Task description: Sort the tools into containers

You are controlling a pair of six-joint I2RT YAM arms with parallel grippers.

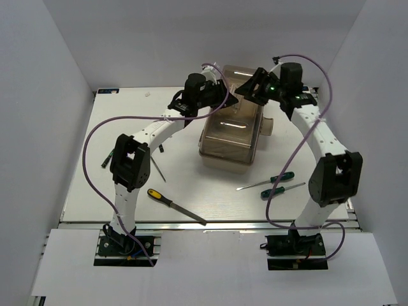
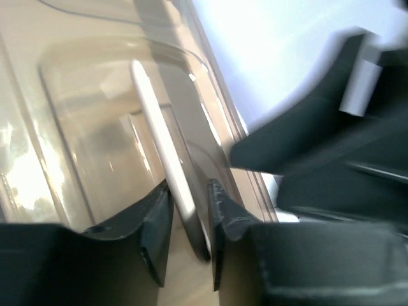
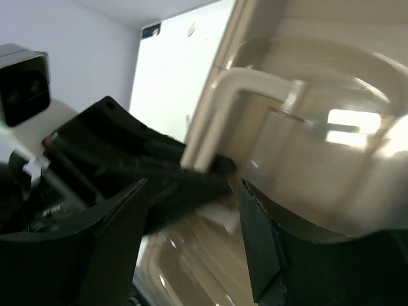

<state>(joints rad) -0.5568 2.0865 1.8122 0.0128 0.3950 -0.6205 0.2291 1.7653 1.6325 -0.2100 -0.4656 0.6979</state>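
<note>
The toolbox (image 1: 228, 143) with its smoky translucent lid (image 1: 233, 75) stands mid-table. My left gripper (image 1: 218, 97) is at the middle of the lid's far end and is shut on the white handle (image 2: 167, 150), which runs between its fingers in the left wrist view, where the gripper (image 2: 190, 191) shows close up. My right gripper (image 1: 247, 89) is open over the lid's far right; in the right wrist view it (image 3: 193, 191) is empty, with the handle (image 3: 220, 102) beyond. A yellow-and-black file (image 1: 176, 206) lies front left. Two green-and-black screwdrivers (image 1: 273, 180) (image 1: 283, 189) lie front right.
A green-handled screwdriver (image 1: 107, 157) lies near the table's left edge. A slim dark screwdriver (image 1: 158, 167) lies beside the left arm. A beige part (image 1: 267, 125) sticks out on the toolbox's right side. White walls close in the table on three sides.
</note>
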